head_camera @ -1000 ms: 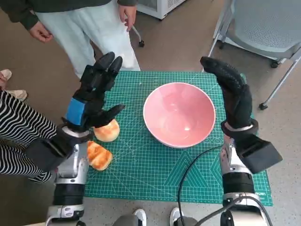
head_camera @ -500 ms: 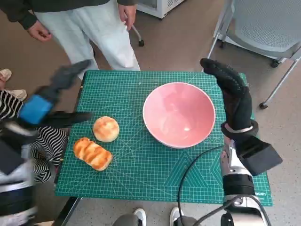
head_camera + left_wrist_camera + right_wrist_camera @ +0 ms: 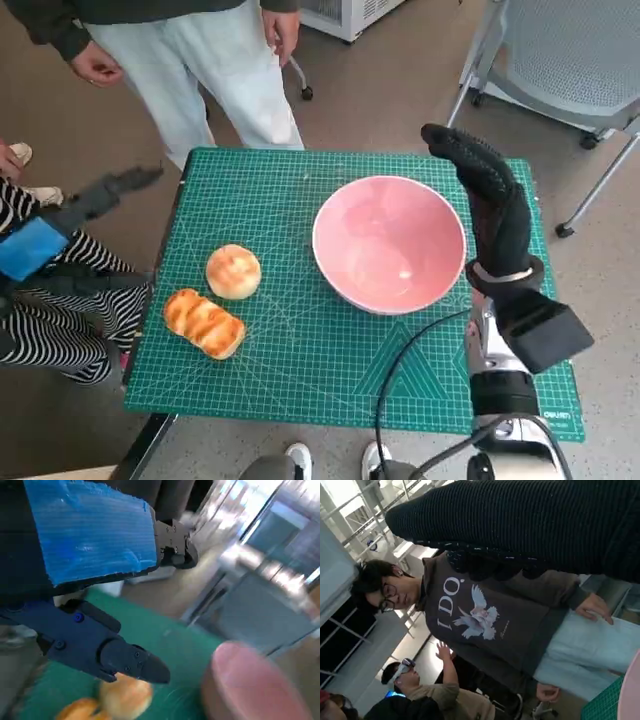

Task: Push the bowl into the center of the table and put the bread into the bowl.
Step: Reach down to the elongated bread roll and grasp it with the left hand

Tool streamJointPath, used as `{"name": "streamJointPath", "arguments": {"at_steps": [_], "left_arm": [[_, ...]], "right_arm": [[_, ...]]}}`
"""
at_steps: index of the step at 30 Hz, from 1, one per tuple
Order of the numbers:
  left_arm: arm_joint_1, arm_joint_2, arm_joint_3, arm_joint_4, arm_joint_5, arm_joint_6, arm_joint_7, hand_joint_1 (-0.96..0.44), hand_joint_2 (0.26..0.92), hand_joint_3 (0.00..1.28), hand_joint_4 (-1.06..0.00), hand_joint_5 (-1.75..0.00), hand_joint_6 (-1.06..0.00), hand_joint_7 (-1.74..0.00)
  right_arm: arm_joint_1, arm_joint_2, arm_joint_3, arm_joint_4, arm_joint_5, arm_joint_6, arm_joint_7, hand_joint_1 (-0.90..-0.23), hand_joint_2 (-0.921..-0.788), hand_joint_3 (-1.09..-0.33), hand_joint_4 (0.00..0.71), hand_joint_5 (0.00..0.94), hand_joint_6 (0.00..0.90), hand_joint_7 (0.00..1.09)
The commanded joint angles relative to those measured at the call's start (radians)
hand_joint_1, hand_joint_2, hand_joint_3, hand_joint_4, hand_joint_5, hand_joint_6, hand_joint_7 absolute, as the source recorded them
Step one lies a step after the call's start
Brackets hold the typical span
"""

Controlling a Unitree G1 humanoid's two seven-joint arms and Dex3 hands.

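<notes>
Right hand [image 3: 490, 215] is raised well above the table, to the right of the pink bowl [image 3: 389, 243], fingers straight and together, clutching nothing, palm facing the bowl like a paddle, which looks like the setup for a sideways shove; the glove is clear of the rim. The bowl sits right of the middle of the green mat [image 3: 300, 360], nearer the far edge than the near one, so the push to centre seems undone or only partly done. Left hand [image 3: 60, 235] hangs out past the mat's left edge, over a striped sleeve, fingers spread and nothing in them; it's blurred, so no finer detail. Both breads wait near the left edge: the round bun [image 3: 233, 271] just beyond the long twisted roll [image 3: 204, 323], close but apart, on the left hand's side, handy for a pick-up once the bowl is placed. A person stands at the far edge
</notes>
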Motion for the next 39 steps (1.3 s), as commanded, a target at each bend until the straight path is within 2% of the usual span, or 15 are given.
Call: {"name": "streamJointPath", "arguments": {"at_steps": [1,8,16,20,29,39], "left_arm": [[0.057,0.043,-0.009,-0.06,0.044,0.029,-0.025,-0.32,0.776,0.0,-0.13,0.0,-0.23,-0.15],[0.11,0.054,-0.047,-0.09,0.094,0.011,-0.048,-0.29,0.774,0.0,-0.15,-0.01,-0.25,-0.14],[0.107,0.036,-0.108,-0.042,0.132,-0.062,-0.05,-0.27,0.771,0.0,-0.2,-0.02,-0.27,-0.13],[0.094,0.017,-0.141,-0.004,0.153,-0.106,-0.03,-0.27,0.769,0.0,-0.21,-0.02,-0.29,-0.13],[0.109,-0.016,-0.197,0.018,0.294,-0.187,0.081,-0.25,0.76,0.0,-0.23,-0.02,-0.31,-0.12],[0.112,-0.021,-0.244,0.034,0.364,-0.235,0.121,-0.21,0.743,0.0,-0.23,-0.01,-0.31,-0.09]], "right_arm": [[0.021,0.009,0.003,0.011,-0.004,0.016,-0.01,-0.696,-0.921,-0.73,0.152,0.0,-0.001,0.61],[0.017,0.014,0.004,0.018,0.004,0.017,-0.005,-0.688,-0.921,-0.733,0.153,0.001,-0.001,0.61],[0.007,0.017,0.003,0.034,0.011,0.017,0.002,-0.686,-0.921,-0.735,0.154,0.001,-0.001,0.61],[0.008,0.018,0.003,0.033,0.015,0.016,0.006,-0.684,-0.921,-0.734,0.154,0.002,-0.001,0.61],[0.013,0.019,0.005,0.028,0.026,0.019,0.017,-0.683,-0.921,-0.736,0.154,0.001,-0.001,0.61],[0.025,0.017,0.005,0.009,0.04,0.032,0.027,-0.683,-0.921,-0.736,0.153,0.001,-0.001,0.61]]}}
